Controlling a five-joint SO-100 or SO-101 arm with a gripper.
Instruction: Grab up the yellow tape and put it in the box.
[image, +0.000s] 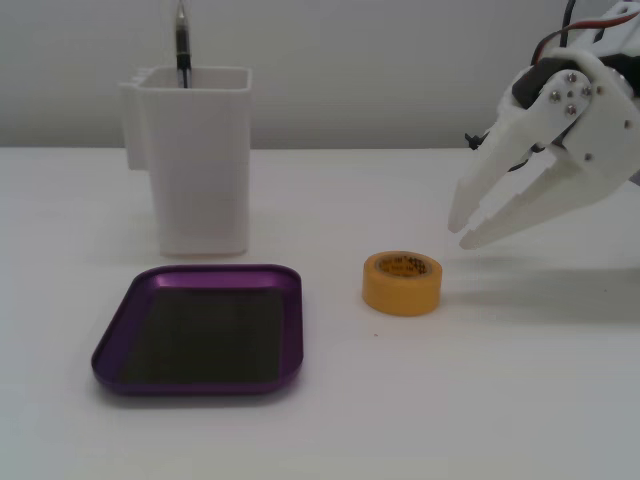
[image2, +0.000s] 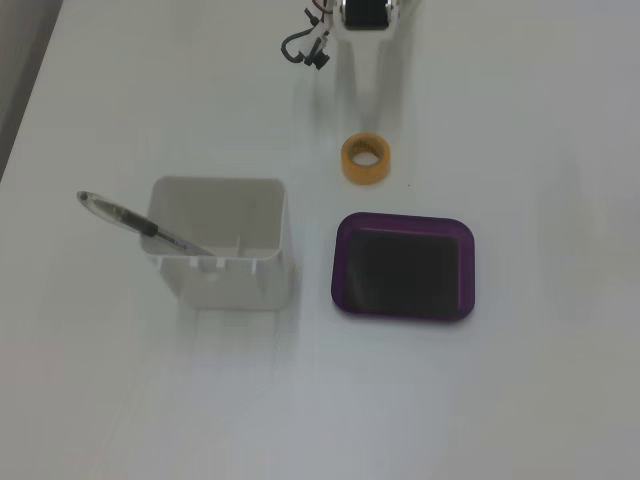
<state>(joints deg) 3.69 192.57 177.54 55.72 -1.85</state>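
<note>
Yellow tape: the yellow tape (image: 401, 283) lies flat on the white table (image: 520, 400) with its core hole facing up, free of any grip. In a fixed view from above (image2: 367, 160) it lies between the arm at the top edge and the tray below.

Tape and box: the roll rests outside the box (image: 118, 335), just beside its right rim in the side-on fixed view, not touching it. From above, the box (image2: 342, 262) sits lower in the picture than the roll and a little to its right.

Box: a shallow purple tray with rounded corners and a dark flat bottom, nothing inside it.

Gripper: the gripper (image: 465, 224) hangs in the air above and to the right of the roll in the side-on fixed view, its white fingers (image: 510, 215) pointing down and to the left. The tips stand a small way apart, partly spread, and hold nothing.

Arm pose: the arm comes in from the right edge, slanting downward toward the roll. From above only its white front (image2: 365, 45) and some dark cables show at the top edge.

White container: a tall white container (image: 195, 165) stands behind the box, with a pen (image: 182, 45) upright in it. From above, the pen (image2: 140, 225) leans toward the left.
</note>
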